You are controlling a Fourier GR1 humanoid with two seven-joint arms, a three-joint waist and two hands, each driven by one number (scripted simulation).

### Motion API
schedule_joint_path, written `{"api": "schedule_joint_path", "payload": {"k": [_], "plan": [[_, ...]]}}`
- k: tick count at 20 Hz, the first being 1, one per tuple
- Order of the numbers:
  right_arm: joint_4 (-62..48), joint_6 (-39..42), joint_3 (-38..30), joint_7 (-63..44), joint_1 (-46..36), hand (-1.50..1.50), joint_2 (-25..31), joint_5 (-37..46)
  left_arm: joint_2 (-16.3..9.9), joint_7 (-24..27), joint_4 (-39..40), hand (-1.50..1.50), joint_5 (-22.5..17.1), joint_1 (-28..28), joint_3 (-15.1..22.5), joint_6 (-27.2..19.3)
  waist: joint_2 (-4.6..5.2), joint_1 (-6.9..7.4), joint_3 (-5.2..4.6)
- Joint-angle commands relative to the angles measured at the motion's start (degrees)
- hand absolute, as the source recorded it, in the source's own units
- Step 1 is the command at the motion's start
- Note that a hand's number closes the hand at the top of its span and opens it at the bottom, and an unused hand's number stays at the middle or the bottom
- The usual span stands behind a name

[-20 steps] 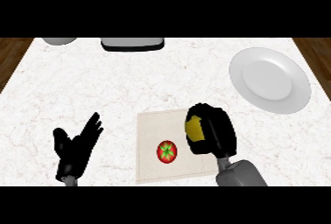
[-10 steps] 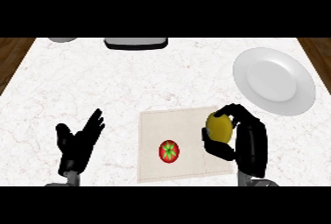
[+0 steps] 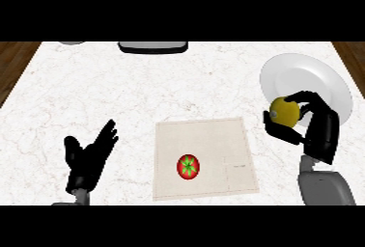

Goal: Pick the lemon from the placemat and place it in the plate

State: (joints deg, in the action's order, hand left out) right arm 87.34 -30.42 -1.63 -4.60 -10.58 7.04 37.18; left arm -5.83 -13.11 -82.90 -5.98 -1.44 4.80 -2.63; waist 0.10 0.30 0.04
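Lemon [image 3: 284, 111] sits cupped in right hand [image 3: 314, 126], fingers curled round its middle, at the plate [image 3: 306, 72] edge, clear of placemat [image 3: 206, 140]; likely light, stiff, slippery-skinned, so girth hold suits; left hand [image 3: 89, 159] rests open on desk [image 3: 143, 87].

On the bench [image 3: 143, 87], a placemat [image 3: 214, 140] carrying a tomato [image 3: 188, 167] lies centre-front, the plate [image 3: 306, 77] sits right and behind it, a tray [image 3: 152, 47] at the far edge.

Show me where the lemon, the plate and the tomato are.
lemon [image 3: 284, 112]: head view, its yellow middle, held in the right hand [image 3: 314, 126].
plate [image 3: 299, 72]: head view, bare upper part.
tomato [image 3: 188, 166]: head view, its centre, on the placemat [image 3: 203, 140].
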Motion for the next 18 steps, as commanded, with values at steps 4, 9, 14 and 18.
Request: {"api": "schedule_joint_path", "payload": {"k": [4, 9, 14, 18], "plan": [[-23.34, -4.41, -14.47, 12.94, -14.53, 1.50, 7.86, -9.59, 0.38, 2.10, 0.91, 0.00, 0.81, -0.64, 0.56, 0.69, 0.42, 1.26, 0.09], [-39.52, -1.35, -21.81, 24.22, -21.60, 1.50, 14.57, -16.94, 1.96, -1.57, -0.49, 0.00, 1.23, 1.60, 0.94, -1.55, 0.60, 1.58, 0.17], [-56.89, -2.79, -24.31, 33.46, -29.95, 1.50, 17.84, -16.53, 2.31, 0.50, 1.26, 0.00, 1.48, 1.75, 1.31, -0.40, 0.89, 2.43, 0.16], [-64.68, 0.81, -24.66, 26.29, -30.64, 1.50, 23.14, -14.96, 2.02, -1.45, -1.11, 0.00, 1.18, 2.58, 1.97, 0.28, 1.26, 3.26, 0.18]]}}
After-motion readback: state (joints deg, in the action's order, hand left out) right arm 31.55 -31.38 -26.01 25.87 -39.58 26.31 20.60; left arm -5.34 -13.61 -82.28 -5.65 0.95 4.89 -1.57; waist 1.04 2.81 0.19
